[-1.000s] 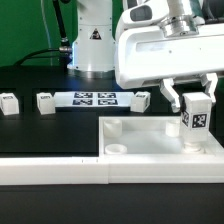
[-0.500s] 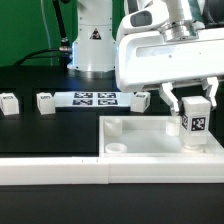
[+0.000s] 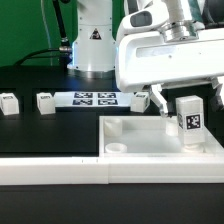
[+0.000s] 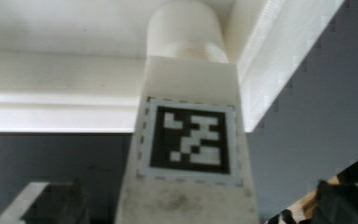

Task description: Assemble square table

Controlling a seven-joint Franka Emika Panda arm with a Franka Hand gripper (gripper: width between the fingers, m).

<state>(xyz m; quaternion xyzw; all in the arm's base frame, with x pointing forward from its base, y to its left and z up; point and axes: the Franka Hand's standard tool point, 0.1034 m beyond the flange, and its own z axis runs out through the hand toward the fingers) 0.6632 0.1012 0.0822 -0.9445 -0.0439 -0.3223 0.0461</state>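
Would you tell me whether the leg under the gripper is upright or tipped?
Upright: the leg stands straight in the tabletop's corner, its sides vertical in the exterior view.

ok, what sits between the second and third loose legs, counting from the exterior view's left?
The marker board lies flat between the second leg and the third leg, nothing else. Only the exterior view shows it.

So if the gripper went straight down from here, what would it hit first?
Probably the leg standing upright in a corner of the table top. The open gripper straddles it, so its palm would meet the leg's upper end. The fingertips might touch the table top first; depth is unclear.
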